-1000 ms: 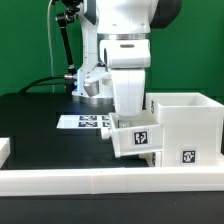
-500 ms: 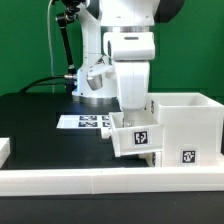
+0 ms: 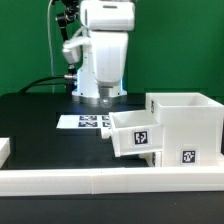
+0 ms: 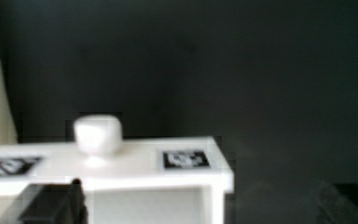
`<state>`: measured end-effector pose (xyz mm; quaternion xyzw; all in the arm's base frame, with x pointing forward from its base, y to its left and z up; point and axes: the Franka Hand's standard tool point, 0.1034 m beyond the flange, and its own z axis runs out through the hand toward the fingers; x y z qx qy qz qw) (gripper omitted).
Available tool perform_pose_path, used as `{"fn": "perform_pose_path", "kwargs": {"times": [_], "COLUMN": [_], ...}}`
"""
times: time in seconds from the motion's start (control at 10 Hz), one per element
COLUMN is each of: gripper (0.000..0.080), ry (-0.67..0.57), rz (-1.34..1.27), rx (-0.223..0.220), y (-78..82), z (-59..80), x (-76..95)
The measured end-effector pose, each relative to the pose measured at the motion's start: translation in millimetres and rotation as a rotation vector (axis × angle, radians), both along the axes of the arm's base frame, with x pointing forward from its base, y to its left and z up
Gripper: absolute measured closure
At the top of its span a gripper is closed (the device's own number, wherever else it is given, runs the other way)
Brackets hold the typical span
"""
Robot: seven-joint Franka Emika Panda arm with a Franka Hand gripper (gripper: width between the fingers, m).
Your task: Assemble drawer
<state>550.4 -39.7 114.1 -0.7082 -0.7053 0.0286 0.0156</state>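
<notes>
Tray (image 3: 133, 134), small and white with a black-and-white tag on its near face, sits part-way into the open side of the cube-shaped casing (image 3: 187, 128) at the exterior view's right, on the black tabletop (image 3: 40, 120). It is not yet flush: its tagged front juts out to the left of the casing, so its travel axis runs left to right into the cube. The wrist view shows the same tray's knob (image 4: 96, 134) standing up from its front panel. A long low white rail (image 3: 110, 181) runs along the near edge, just in front of both parts, and the marker board (image 3: 84, 122) lies flat beyond the tray.

The hand (image 3: 104, 99) hangs clear of everything, above the knob end of the tray. It grasps nothing, and its dark fingertips (image 4: 48, 203) stand apart in the wrist view. To seat the tray, the hand would likely come nearer and push rightward.
</notes>
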Motion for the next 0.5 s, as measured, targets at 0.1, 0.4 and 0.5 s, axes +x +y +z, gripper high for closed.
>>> {"fn": "perform_pose_path", "kwargs": {"times": [0.1,0.4,0.5], "gripper": [0.0150,0.0150,0.0150], "ry": [-0.002,0.031,0.046], "rz": [-0.008,-0.001,0.030], "rx": [0.001,0.003,0.015], "y": [2.1,0.5,-5.6], "z": [-2.2,-5.8,-16.7], "x": [-1.0,-4.0,-6.0]}}
